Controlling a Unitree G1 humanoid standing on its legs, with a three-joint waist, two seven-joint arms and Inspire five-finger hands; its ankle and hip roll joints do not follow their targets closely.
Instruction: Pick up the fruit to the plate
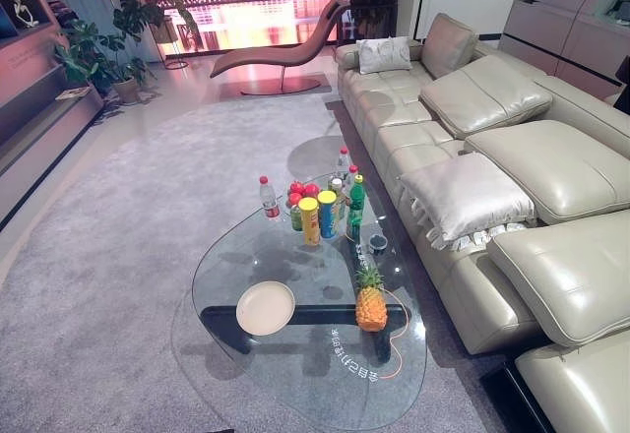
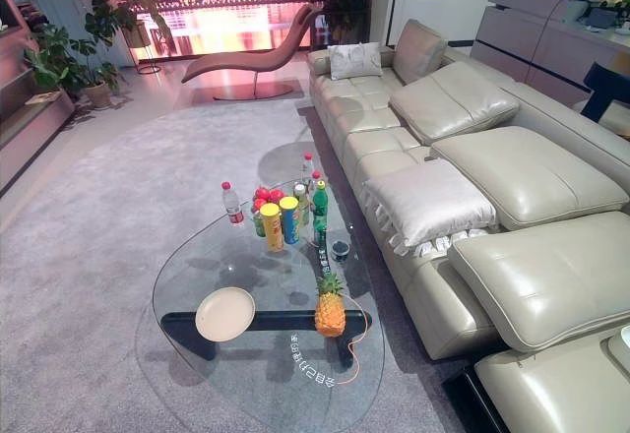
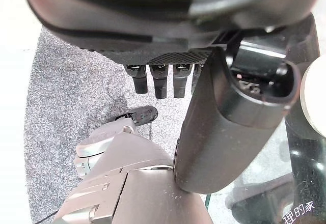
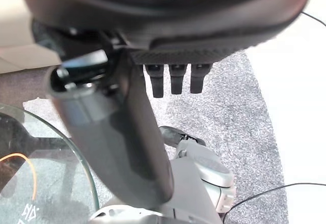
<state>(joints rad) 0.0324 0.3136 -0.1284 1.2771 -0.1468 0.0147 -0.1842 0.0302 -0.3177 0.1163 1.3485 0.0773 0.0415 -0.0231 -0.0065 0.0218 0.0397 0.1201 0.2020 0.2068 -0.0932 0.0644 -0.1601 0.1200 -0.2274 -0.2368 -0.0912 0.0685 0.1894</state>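
Note:
A pineapple point(image 1: 371, 300) stands upright on the glass coffee table point(image 1: 295, 384), toward its near right side. A pale round plate point(image 1: 265, 307) lies to its left with nothing on it. Several red fruits point(image 1: 303, 190) sit among the bottles at the table's far end. My left hand point(image 3: 153, 84) hangs over the carpet beside the table's near edge, fingers straight and holding nothing; the plate's rim point(image 3: 316, 96) shows past its thumb. My right hand point(image 4: 173, 79) also hangs with straight fingers and nothing in them, next to the table's glass edge point(image 4: 76, 168).
A water bottle point(image 1: 269, 197), a green bottle point(image 1: 355, 207), two tall cans point(image 1: 310, 221) and a small dark cup point(image 1: 378, 242) crowd the table's far half. A beige sofa point(image 1: 512, 157) runs along the right. Grey carpet point(image 1: 118, 256) spreads to the left.

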